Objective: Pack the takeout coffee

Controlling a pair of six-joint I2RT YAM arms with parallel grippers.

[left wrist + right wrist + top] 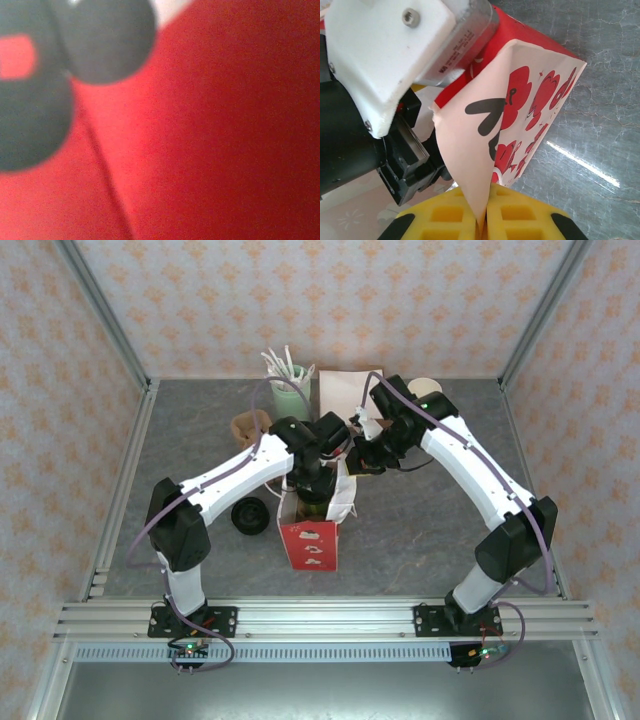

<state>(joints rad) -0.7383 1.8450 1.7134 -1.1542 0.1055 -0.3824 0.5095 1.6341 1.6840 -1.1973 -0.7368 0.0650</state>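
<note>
Takeout coffee (313, 504): a dark olive form just visible in the open mouth of the red paper bag (310, 545), which stands upright on the grey table (430, 525) between the arms. The left gripper (312, 488) reaches down into the bag over the cup; whether its fingers are wide or gripping cannot be told. The right gripper (482, 220), jaws narrow, pinches the bag's pale upper edge. A black lid (250, 516) lies left of the bag.

Bag (310, 540) and what lies around it
The bag stands between the left arm (240, 470) and right arm (470, 465), the coffee cup (312, 497) in its open top. A lid (250, 517) lies on the table (430, 510) just left of the bag — a cup of utensils (292, 392) stands behind it, near the back wall (330, 300). The right gripper (482, 222) touches the bag's right edge.
</note>
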